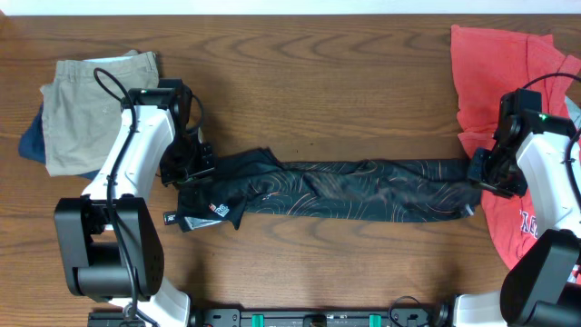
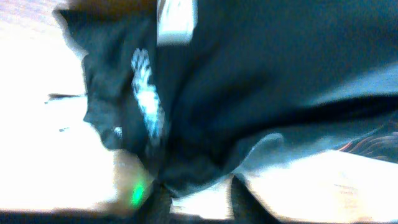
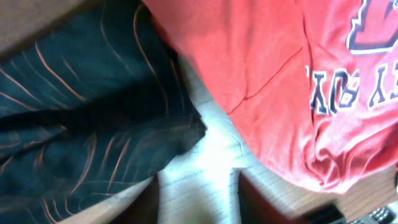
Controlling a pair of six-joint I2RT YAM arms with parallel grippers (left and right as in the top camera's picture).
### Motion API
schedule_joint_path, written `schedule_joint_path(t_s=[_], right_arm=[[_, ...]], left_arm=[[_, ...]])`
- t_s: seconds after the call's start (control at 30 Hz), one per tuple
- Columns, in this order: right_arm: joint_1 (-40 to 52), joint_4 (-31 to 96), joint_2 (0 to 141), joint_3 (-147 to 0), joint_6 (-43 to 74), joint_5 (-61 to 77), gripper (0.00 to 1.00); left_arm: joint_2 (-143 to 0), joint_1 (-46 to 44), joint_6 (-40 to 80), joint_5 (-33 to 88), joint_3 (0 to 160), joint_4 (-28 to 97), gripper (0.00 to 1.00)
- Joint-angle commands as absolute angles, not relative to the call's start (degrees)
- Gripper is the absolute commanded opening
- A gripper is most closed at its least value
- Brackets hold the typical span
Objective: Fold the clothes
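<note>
The black jersey (image 1: 363, 191) lies in a long, narrow, rumpled band across the middle of the table, with a wider bunch and white lettering at its left end. My left gripper (image 1: 186, 173) is at that left end. In the left wrist view the jersey (image 2: 249, 74) fills much of the frame, and the left gripper's fingers (image 2: 202, 199) are apart with bright table between them and the cloth's edge against the left finger. My right gripper (image 1: 481, 174) is at the band's right end. It is open (image 3: 199, 193) over bare table, just short of the jersey's corner (image 3: 74, 112).
A red T-shirt (image 1: 495, 64) with navy print lies at the far right, beside and under my right arm, and also shows in the right wrist view (image 3: 261, 62). Khaki shorts (image 1: 82, 100) lie on a navy garment (image 1: 32, 141) at the far left.
</note>
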State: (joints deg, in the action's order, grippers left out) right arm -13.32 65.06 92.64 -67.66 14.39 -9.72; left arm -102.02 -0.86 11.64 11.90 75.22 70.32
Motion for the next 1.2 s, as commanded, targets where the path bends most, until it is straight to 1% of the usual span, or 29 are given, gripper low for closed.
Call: schedule_joint_path(t_s=[0.0,0.13,0.2,0.47,0.63,0.67,0.7,0.77,0.83,0.9,1.0,1.1,1.13,1.17], right_arm=[[-14.7,65.6,92.6,-67.1,13.9,-10.7,0.49],[-14.7,65.8,92.7,-66.7,11.6,-8.3,0.50],[-14.7,65.8,92.8,-66.3,10.5,-6.7,0.53],[-14.7,63.0,92.9,-61.0,10.4,-5.7,0.54],[-14.7,56.7,92.9,-56.0,10.7,-3.1,0.55],[-14.7,55.0,92.9,-55.0,10.7,-2.0,0.56],[-14.7,53.3,92.9,-53.8,10.7,-1.3,0.57],[-14.7,50.6,92.9,-51.7,10.7,-1.4,0.59],[-14.7,47.8,92.9,-49.4,10.7,-2.0,0.64],[-14.7,45.0,92.9,-46.9,10.7,-2.2,0.66],[-14.7,40.1,92.9,-43.3,10.7,-2.1,0.66],[-14.7,35.2,92.9,-40.5,10.7,-2.1,0.67],[-14.7,33.7,92.9,-39.7,10.6,-2.1,0.66],[-14.7,32.9,92.9,-39.4,10.7,-2.1,0.63]], left_arm=[[-101.6,-0.6,11.6,8.4,75.0,71.9,0.48],[-101.6,-0.6,11.6,7.9,75.0,71.9,0.49],[-101.6,-0.6,11.6,7.9,75.0,71.7,0.49],[-101.6,-0.6,11.6,7.9,75.0,71.2,0.50],[-101.6,-0.6,11.6,7.9,75.0,70.0,0.50],[-101.6,-0.6,11.6,7.9,75.0,69.8,0.50],[-101.6,-0.6,11.6,7.9,75.0,69.8,0.53],[-101.6,-0.6,11.6,8.1,74.8,69.8,0.55],[-101.6,-0.6,11.6,8.8,74.5,69.8,0.55],[-101.6,-0.6,11.6,10.9,73.9,69.3,0.55],[-101.6,-0.6,11.6,14.6,72.2,67.5,0.55],[-101.6,-0.7,11.6,14.8,70.9,66.2,0.55],[-101.6,-0.7,11.6,14.8,70.5,65.8,0.55],[-101.6,-0.7,11.6,14.8,70.3,65.7,0.55]])
